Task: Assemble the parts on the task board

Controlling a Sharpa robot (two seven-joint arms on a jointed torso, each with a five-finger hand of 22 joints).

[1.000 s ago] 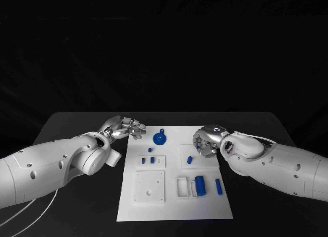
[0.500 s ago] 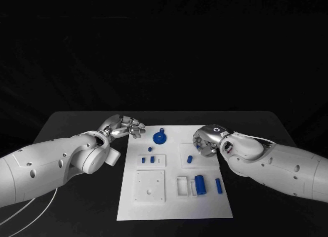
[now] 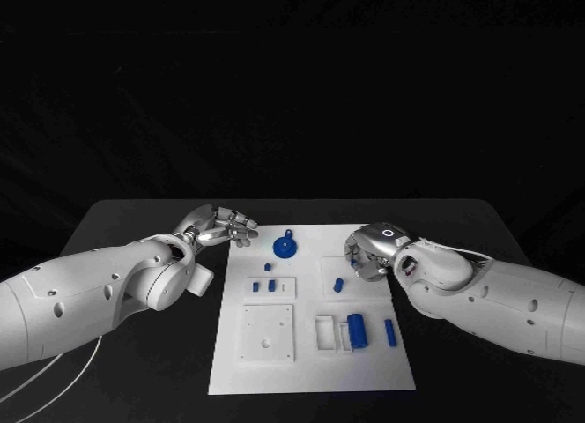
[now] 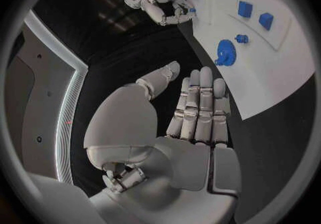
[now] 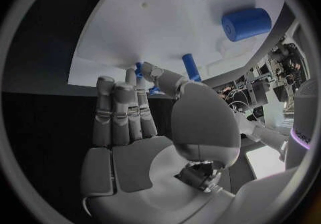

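Right hand (image 3: pixel 370 252) maybe pinching blue part (image 5: pixel 138 68), view poor; loose pinch risks drop off board (image 3: pixel 369 370); left hand (image 3: pixel 219 226) empty, fingers apart

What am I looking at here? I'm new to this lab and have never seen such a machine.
This is a two-armed robot with silver many-fingered hands at a black table. One picture looks down from its head; the two round ones come from cameras at its wrists. On the table lies a white task board carrying blue parts, such as a round wheel and a cylinder. The left hand is open and holds nothing. The right hand appears to pinch a small blue part between thumb and finger.
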